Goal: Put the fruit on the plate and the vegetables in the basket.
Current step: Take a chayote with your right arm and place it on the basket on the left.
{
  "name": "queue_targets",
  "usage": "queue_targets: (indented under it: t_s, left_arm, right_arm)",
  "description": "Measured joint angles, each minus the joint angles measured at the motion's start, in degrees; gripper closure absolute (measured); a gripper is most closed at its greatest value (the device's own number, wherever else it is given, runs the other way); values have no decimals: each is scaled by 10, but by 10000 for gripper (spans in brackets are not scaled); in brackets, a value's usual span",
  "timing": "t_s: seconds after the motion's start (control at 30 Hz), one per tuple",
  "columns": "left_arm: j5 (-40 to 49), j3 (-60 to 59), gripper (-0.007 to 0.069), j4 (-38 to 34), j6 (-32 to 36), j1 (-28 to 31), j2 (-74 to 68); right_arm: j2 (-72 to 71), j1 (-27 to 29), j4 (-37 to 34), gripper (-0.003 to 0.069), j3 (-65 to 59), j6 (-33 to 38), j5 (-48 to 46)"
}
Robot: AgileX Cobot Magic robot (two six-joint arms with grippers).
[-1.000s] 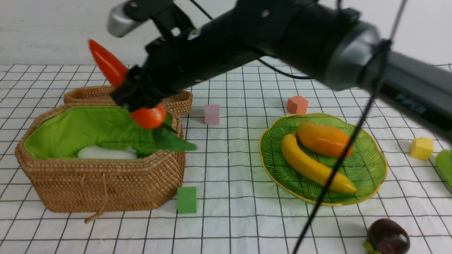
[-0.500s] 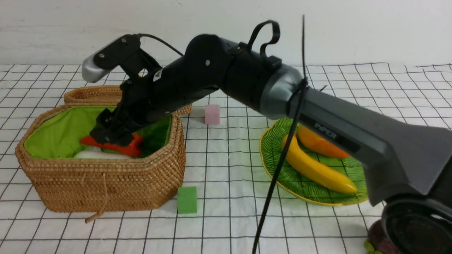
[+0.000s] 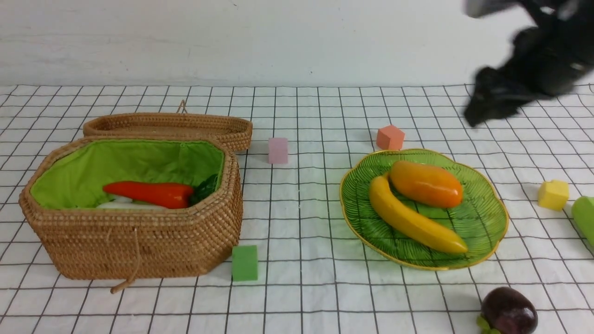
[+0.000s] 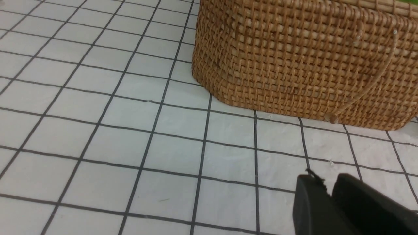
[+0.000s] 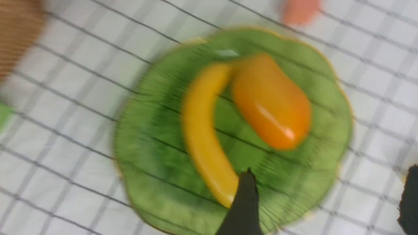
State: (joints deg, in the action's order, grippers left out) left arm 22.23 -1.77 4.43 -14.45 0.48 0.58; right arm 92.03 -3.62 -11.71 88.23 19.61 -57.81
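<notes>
- The right gripper (image 5: 326,199) is spread wide, with nothing between its fingers; the front view shows it blurred, raised beyond the plate's far right side.
- The left gripper (image 4: 321,195) shows only dark fingertips, near together, in its wrist view; whether they meet I cannot tell. Nothing shows in their grasp.
- No writing can be read.
- Open grid-lined cloth (image 3: 306,222) lies between basket and plate, and in front of both.
- The wicker basket (image 3: 139,246), lid (image 3: 171,125) behind it, contains the red pepper (image 3: 153,192) and, partly hidden, the white radish (image 3: 127,204).
- The green plate (image 3: 482,227) bears the banana (image 3: 413,220) and mango (image 3: 427,183).
- The mangosteen (image 3: 509,310) sits near the front edge, off the plate.
- The gourd (image 3: 585,215) is cut off at the right edge.
- A salmon cube (image 3: 390,138) stands just behind the plate.
</notes>
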Motion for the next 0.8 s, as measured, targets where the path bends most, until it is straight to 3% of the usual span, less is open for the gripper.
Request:
queue_targets:
  t_s: [0.07, 0.3, 0.47, 0.67, 0.8]
  left_arm:
    - [0, 0, 529, 0, 0, 0, 0]
    - [0, 0, 526, 0, 0, 0, 0]
    - [0, 0, 522, 0, 0, 0, 0]
    - [0, 0, 518, 0, 0, 0, 0]
    - [0, 0, 516, 0, 0, 0, 0]
  right_arm:
    - [-13, 79, 2, 64, -69, -38, 29]
    - [49, 208, 26, 64, -136, -81, 102]
    - [102, 235, 50, 64, -136, -79, 144]
    - [204, 238, 53, 75, -136, -20, 198]
    - [237, 238, 41, 207, -101, 14, 154]
